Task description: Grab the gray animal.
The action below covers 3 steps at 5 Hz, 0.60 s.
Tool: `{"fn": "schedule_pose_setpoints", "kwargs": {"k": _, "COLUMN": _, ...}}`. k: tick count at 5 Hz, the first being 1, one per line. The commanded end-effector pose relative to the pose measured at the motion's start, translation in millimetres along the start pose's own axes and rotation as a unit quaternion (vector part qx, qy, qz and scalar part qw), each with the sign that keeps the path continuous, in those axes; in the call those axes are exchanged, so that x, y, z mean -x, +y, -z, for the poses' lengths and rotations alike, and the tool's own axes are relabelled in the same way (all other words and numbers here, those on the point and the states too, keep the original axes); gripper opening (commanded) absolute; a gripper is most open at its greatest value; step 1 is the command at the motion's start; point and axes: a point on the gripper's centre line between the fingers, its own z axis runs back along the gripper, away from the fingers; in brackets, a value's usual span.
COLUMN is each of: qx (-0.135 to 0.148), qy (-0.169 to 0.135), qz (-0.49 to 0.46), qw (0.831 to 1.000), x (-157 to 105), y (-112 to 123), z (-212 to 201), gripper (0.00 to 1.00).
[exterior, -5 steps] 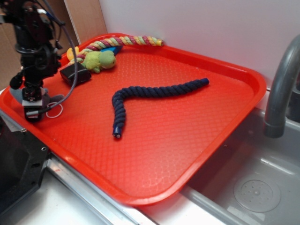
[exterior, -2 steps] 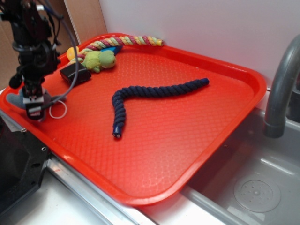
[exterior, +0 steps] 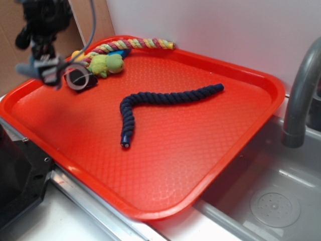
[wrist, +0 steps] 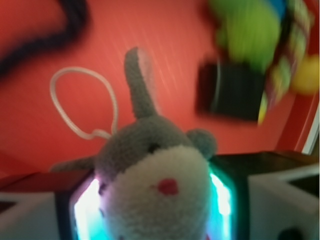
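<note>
Wrist view shows the black-and-white gripper point(wrist: 155, 210) clamped on the small gray plush mouse point(wrist: 150, 170), whose pale face with a pink nose fills the gap between the two fingers point(wrist: 70, 210). One gray limb sticks out beyond the head, and the thin white cord loop point(wrist: 82, 102) hangs free past it, above the red surface. In the exterior view the gripper point(exterior: 50, 73) is raised off the red plastic tray point(exterior: 200, 165) over its far left corner, with the mouse point(exterior: 30, 69) poking out on its left side and the loop point(exterior: 75, 80) dangling to its right, motion-blurred. Just beyond the gripper lies a small black block point(exterior: 83, 78), and beside that a green-and-yellow plush toy point(exterior: 105, 63) touching a multicoloured braided rope point(exterior: 135, 45) along the tray's back rim. Further right, near the tray's middle, a dark navy twisted rope point(exterior: 160, 100) lies curved. Well apart, past the tray's right edge, stands a gray faucet point(exterior: 301, 95) over a steel sink point(exterior: 261, 201).
</note>
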Motion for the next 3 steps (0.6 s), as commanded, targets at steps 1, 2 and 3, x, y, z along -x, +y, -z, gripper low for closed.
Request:
{"fn": "schedule_pose_setpoints", "kwargs": {"k": 1, "qx": 0.026, "qy": -0.062, "qz": -0.119, "qw": 0.991, "x": -27.6, "y": -19.4, "z": -72.6, "gripper": 0.0}}
{"fn": "schedule_pose_setpoints", "kwargs": {"k": 2, "qx": 0.081, "qy": -0.118, "qz": -0.188, "qw": 0.972, "x": -21.2, "y": -20.0, "z": -89.4, "gripper": 0.0}}
{"fn": "schedule_pose_setpoints", "kwargs": {"k": 3, "qx": 0.069, "qy": -0.124, "qz": -0.284, "qw": 0.948, "x": -8.1, "y": -24.9, "z": -91.5, "gripper": 0.0}}
